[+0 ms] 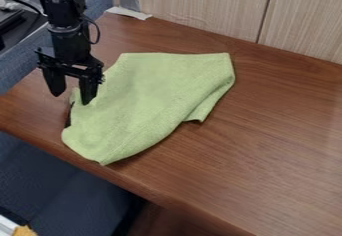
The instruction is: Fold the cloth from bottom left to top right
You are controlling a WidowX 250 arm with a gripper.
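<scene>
My gripper [71, 96] hangs at the left of the camera view, over the upper left edge of the cloth, with its two fingers spread apart and nothing between them. The right finger overlaps the cloth's left edge in the view; whether it touches is unclear. The light green cloth [150, 95] lies on the wooden table, wide at the top and narrowing to a corner at the lower left. Its right side is folded, with a small flap sticking out at the lower right. A small dark strip shows at its left edge.
The brown table [267, 150] has its front edge running from the left down to the bottom right. A wood-patterned panel [194, 5] stands along the back. White tape [129, 13] lies at the back left corner. Blue-grey surfaces lie beyond the table's left and front edges.
</scene>
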